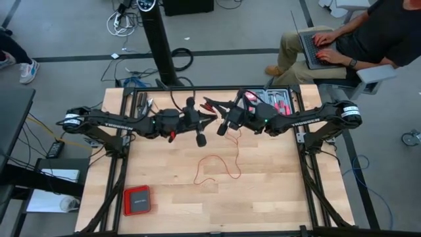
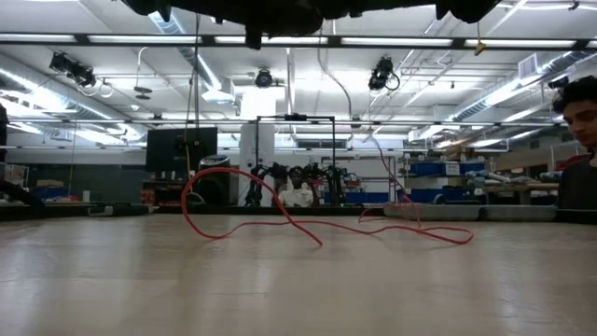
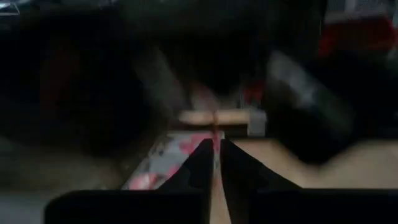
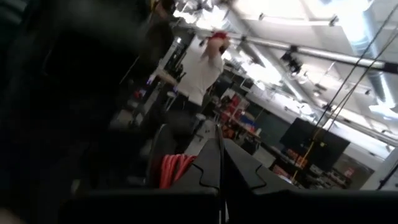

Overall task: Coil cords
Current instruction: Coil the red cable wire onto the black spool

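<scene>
**Red cord hangs from two raised grippers**

The left gripper [image 3: 214, 165] has its two dark fingers almost together, pinching the thin red cord [image 3: 215, 127] between them. The right gripper [image 4: 221, 162] is squeezed tight too, with a few loops of the cord bunched at its fingers.

Both grippers are held up high over the back middle of the wooden table [image 1: 276, 191], close to each other. From them the cord [image 1: 223, 163] drops down and lies in loose loops on the table. A flat red box [image 1: 137, 199] sits well apart, near the front left corner. A person [image 1: 355, 39] sits beyond the table with a laptop.
</scene>
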{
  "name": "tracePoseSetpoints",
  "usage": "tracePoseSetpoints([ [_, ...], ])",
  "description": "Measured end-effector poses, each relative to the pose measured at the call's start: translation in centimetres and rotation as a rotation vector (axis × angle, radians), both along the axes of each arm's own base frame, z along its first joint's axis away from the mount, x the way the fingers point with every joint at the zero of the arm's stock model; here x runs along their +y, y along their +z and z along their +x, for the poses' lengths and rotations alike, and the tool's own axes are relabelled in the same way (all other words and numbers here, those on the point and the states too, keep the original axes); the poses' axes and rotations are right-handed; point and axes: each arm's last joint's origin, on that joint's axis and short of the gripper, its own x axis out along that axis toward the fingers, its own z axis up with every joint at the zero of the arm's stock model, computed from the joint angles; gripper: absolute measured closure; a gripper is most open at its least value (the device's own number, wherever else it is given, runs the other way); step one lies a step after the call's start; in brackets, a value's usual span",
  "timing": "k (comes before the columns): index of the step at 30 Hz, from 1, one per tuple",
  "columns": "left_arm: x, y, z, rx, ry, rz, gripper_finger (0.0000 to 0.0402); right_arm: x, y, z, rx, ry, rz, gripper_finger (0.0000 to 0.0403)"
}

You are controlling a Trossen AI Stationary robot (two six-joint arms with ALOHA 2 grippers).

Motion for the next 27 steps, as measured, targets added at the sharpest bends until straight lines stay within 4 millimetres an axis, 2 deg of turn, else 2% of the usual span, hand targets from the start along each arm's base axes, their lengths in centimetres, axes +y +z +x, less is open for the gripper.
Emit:
tracePoseSetpoints([
  [4,0.1,-0.7,0.0,0.055,0.033,-0.025,0.0339,0.2,0.2,-0.1,-0.017,0.005,-0.002,0.0403],
  [10,0.2,-0.7,-0.1,0.048,0.054,-0.038,0.0333,0.2,0.3,-0.1,-0.029,0.006,0.000,0.0403],
  [20,-1.0,-2.0,-0.3,0.091,-0.089,-0.130,0.0332,0.3,1.6,-1.4,-0.029,0.007,0.002,0.0403],
  [27,-1.8,-3.1,-0.1,0.009,-0.180,-0.219,0.0332,0.4,2.5,-2.0,-0.070,0.043,0.012,0.0403],
])
